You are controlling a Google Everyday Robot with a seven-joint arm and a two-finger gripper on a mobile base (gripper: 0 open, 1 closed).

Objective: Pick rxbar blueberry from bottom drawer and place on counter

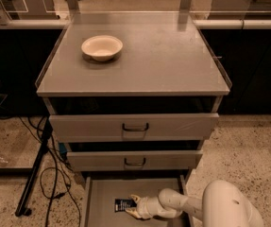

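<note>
Grey bottom drawer (pixel 105 193) is open, bar (pixel 122 205) on its floor. Claw (pixel 133 206) at the bar's right end, nearly closed, taking hold of it. Lift and bench (pixel 163 56) placement outstanding.

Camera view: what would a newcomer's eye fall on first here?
Probably the white robot arm at bottom right, its gripper low in the open bottom drawer, right by a dark blue rxbar blueberry. Next, the cream bowl on the counter, back left.
</note>
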